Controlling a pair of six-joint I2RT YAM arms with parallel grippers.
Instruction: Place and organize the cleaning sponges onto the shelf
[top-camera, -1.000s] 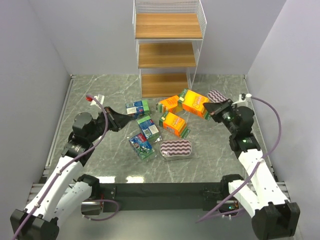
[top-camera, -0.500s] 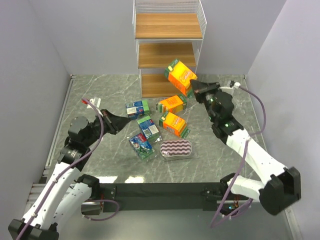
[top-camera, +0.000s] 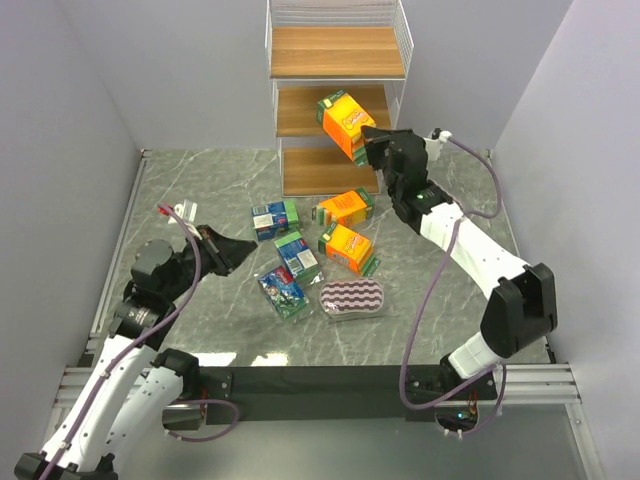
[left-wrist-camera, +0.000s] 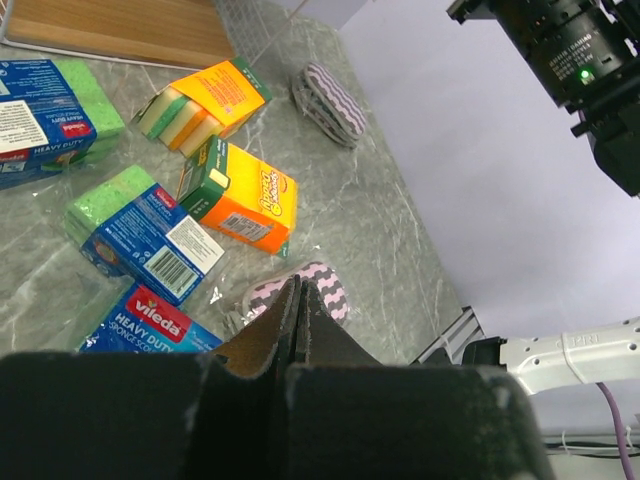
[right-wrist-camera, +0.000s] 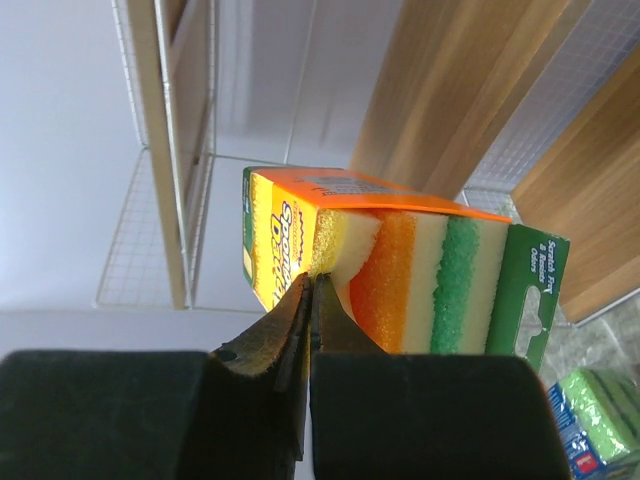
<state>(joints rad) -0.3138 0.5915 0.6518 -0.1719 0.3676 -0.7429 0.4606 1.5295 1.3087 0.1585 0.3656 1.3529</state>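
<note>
Grey marble surface (top-camera: 440, 290), shelf (top-camera: 335, 50) at its far edge: right fingers (right-wrist-camera: 308, 300) pinch an orange sponge pack (top-camera: 347, 120), tilted, just before the middle board (top-camera: 300, 112); left fingers (left-wrist-camera: 298, 300), pressed together, hover beside loose packs (top-camera: 297, 253).

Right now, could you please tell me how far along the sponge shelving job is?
Done: nothing yet; the shelf boards are bare. In hand: the right gripper is shut on an orange sponge pack, held at the middle tier. Left: three blue-green packs, two orange packs and two striped pads lie on the table; the left gripper is shut, empty.
</note>
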